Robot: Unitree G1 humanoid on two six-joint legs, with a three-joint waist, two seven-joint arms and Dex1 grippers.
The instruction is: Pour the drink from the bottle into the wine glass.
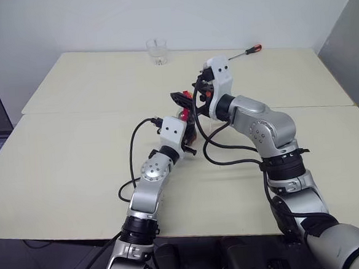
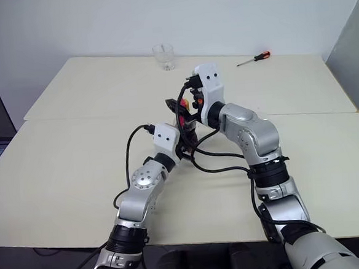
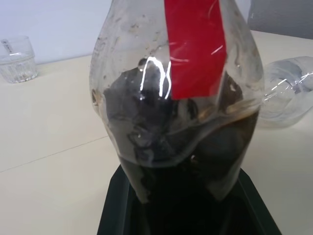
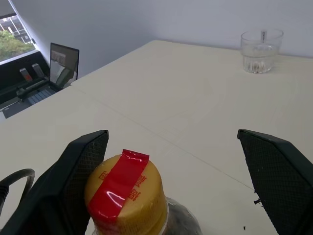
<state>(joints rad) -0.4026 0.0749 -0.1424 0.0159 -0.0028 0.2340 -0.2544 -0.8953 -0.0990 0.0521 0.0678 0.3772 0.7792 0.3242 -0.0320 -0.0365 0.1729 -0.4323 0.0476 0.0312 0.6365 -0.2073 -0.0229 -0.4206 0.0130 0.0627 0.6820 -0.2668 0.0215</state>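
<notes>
My left hand (image 1: pixel 189 135) is clamped on the bottle at mid-worktop (image 1: pixel 75 135), my right hand (image 1: pixel 192 96) poised just above it; a tumbler (image 1: pixel 157 52) and a screwdriver (image 1: pixel 247 51) lie well beyond the bottle.

Left wrist view: the bottle (image 3: pixel 176 98) sits squeezed between my fingers, the drink (image 3: pixel 186 147) filling its lower half, red label strip above. A clear rounded vessel (image 3: pixel 286 95) lies just beside the bottle; I cannot tell whether it is the wine glass.

Right wrist view: my right hand's fingers (image 4: pixel 78 166) stand wide either side of the bottle's yellow cap (image 4: pixel 126 196), not touching.

Uncapping looks to be the step in hand; next, I judge, closing on the cap and twisting.
</notes>
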